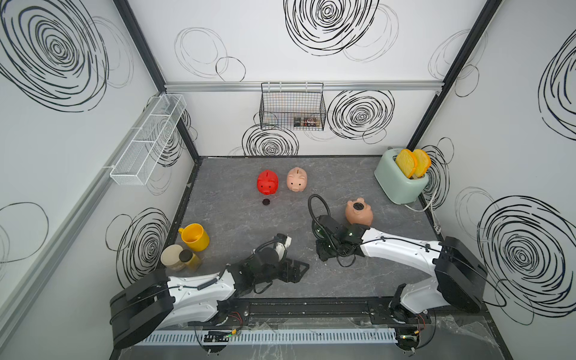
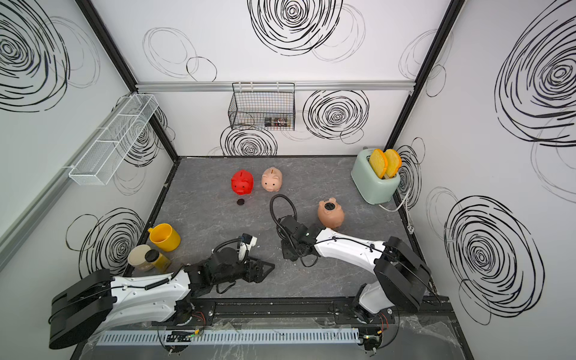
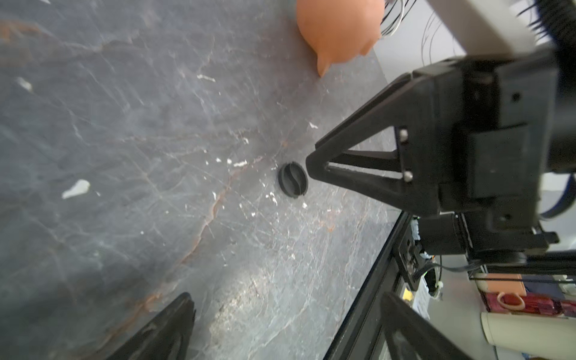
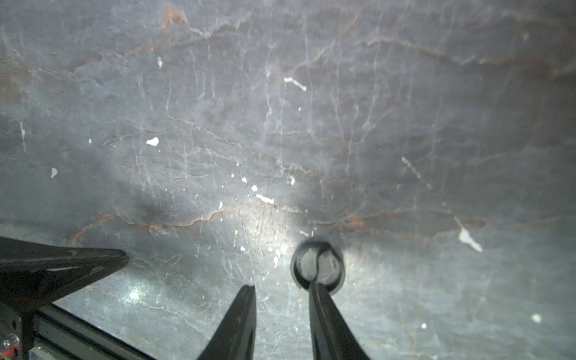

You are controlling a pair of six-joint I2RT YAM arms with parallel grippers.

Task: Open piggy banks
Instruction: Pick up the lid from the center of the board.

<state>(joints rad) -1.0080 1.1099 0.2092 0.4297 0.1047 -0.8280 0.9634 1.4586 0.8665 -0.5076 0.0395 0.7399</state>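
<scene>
The right pincer (image 4: 280, 285) pointed down at the bench (image 1: 218, 218), a little toward the near edge from the middle. Its jaws were half-clenched, with a narrow gap and nothing in it. A black plug (image 4: 318, 265) lay flat on the bench at the tip of one finger, outside that gap; touching or just shy of it, I couldn't tell. The left pincer (image 3: 286, 297) hung low close by on the left-edge side, released wide and empty.

Just past the right pincer, toward the right edge, the peach-tan piggy bank (image 1: 359, 213) lay on its back with a dark round in its belly; hole or plug, I couldn't make out. Farther off, by the middle of the far edge, the red piggy bank (image 1: 267, 182) and the pale pink piggy bank (image 1: 296, 179) stood upright side by side. A second plug (image 1: 266, 202) lay just in front of the red one.

The pink one looked unopened to me. It sat beyond the right pincer toward the far edge, long axis running far to near, snout toward us. I judged the right arm slightly nearer.
</scene>
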